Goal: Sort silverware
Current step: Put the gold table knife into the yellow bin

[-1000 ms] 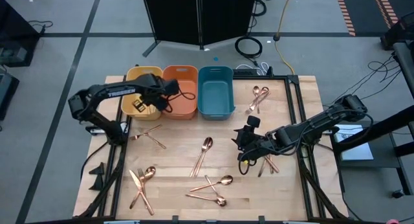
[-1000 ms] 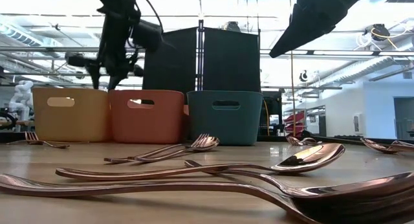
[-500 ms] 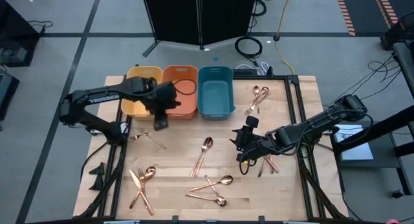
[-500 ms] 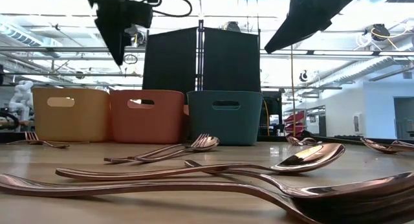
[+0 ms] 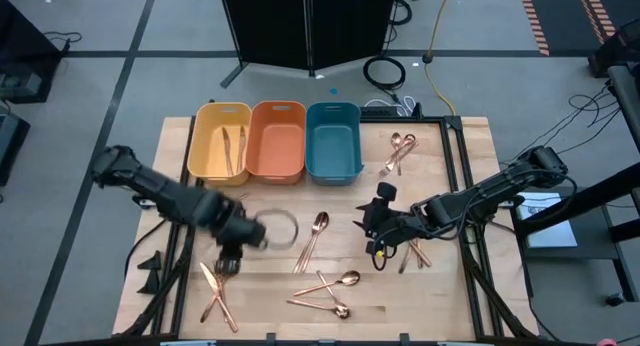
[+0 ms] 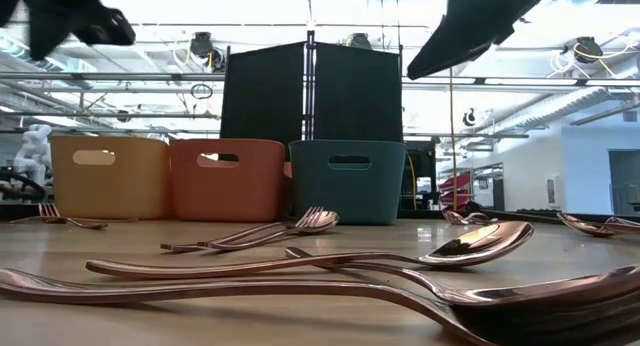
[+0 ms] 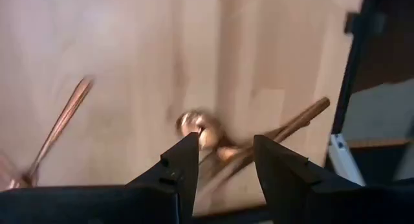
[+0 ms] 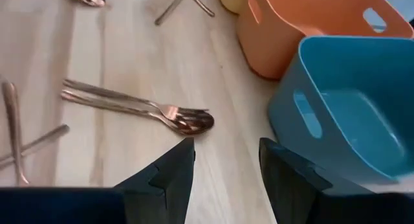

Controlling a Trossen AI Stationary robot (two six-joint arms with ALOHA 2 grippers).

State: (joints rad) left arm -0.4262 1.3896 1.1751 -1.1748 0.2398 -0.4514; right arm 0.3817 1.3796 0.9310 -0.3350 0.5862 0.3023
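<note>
I see rose-gold silverware gleaming on the pale wooden table. The three bins run yellow, orange and teal. Both arms are black, as is the backdrop panel.

No text, label, brand, number or sign can be read in any view. The bins, the silverware, the table and both arms show no legible marking.
</note>
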